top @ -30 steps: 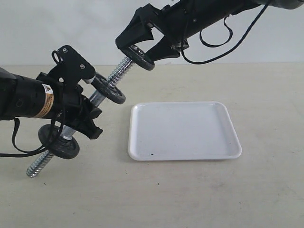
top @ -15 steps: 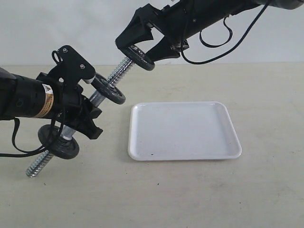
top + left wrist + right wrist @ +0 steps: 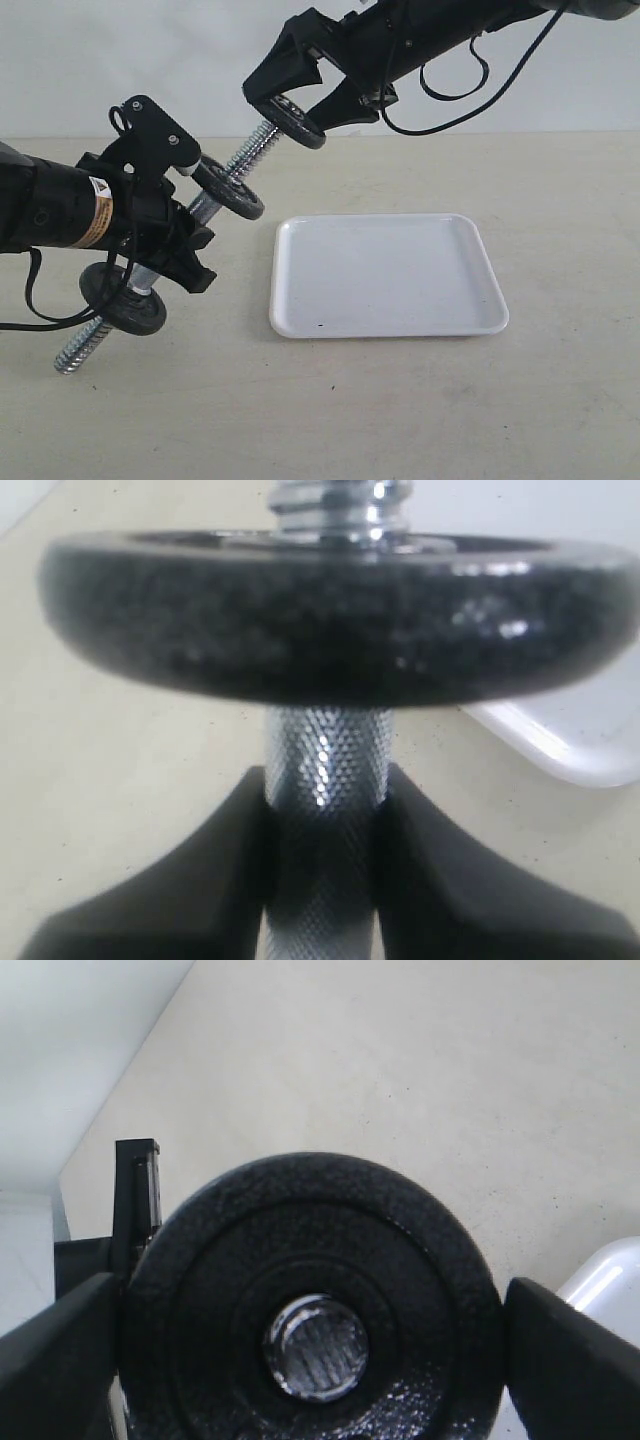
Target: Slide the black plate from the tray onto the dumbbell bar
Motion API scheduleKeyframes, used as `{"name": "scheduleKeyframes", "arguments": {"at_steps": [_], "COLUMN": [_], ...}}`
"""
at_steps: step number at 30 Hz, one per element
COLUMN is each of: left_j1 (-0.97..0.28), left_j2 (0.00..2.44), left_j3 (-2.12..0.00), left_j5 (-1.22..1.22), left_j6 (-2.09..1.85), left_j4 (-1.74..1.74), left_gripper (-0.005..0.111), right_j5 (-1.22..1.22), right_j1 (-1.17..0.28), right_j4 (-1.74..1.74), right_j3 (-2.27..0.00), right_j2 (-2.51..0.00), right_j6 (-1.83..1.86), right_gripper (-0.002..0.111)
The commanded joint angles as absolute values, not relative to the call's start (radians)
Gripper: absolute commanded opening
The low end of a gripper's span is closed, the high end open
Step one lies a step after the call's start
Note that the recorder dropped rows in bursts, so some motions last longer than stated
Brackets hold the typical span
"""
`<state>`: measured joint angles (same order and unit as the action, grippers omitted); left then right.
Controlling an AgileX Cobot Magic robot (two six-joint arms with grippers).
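My left gripper point(image 3: 165, 235) is shut on the knurled middle of the dumbbell bar point(image 3: 255, 145) and holds it tilted, upper end to the right. Three black discs ride on the bar, two above the grip point(image 3: 230, 188) and one below it point(image 3: 125, 300). At the bar's upper tip, my right gripper point(image 3: 295, 110) is shut on the black plate point(image 3: 300, 125). In the right wrist view the bar end point(image 3: 315, 1348) shows inside the hole of the black plate point(image 3: 310, 1210), between the fingers of the gripper point(image 3: 312, 1305). The white tray point(image 3: 390, 328) lies below to the right.
The left wrist view shows the middle disc point(image 3: 330, 610) just past the gripper point(image 3: 327, 780) on the bar point(image 3: 327, 745), with a tray corner point(image 3: 590, 750) behind it. A tray corner point(image 3: 610, 1270) also shows in the right wrist view. The beige tabletop point(image 3: 350, 420) spreads all around.
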<state>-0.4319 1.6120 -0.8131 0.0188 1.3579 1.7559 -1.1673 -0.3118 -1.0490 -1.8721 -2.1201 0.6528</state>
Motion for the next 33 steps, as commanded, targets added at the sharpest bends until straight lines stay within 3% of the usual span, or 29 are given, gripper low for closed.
{"name": "scheduleKeyframes", "arguments": {"at_steps": [1,11,33], "left_j1": [-0.442,-0.442,-0.442], "left_j2": [1.543,1.543,1.543], "left_j3": [-0.873,-0.873,-0.873], "left_j5": [0.031,0.031,0.029], "left_j6": [1.368,1.368,1.368], "left_j4": [1.744,1.744,1.744], "left_gripper": [0.004,0.004,0.004], "right_j5": [-1.221,-1.221,-1.221], "right_j1": [-0.342,-0.342,-0.342], "right_j4": [-1.071,-1.071,-1.071], "right_j3": [-1.877,-1.877,-1.877], "right_j2": [-2.121,-2.121,-2.121], "right_j6": [0.661,0.661,0.631], "right_gripper": [0.071,0.080,0.080]}}
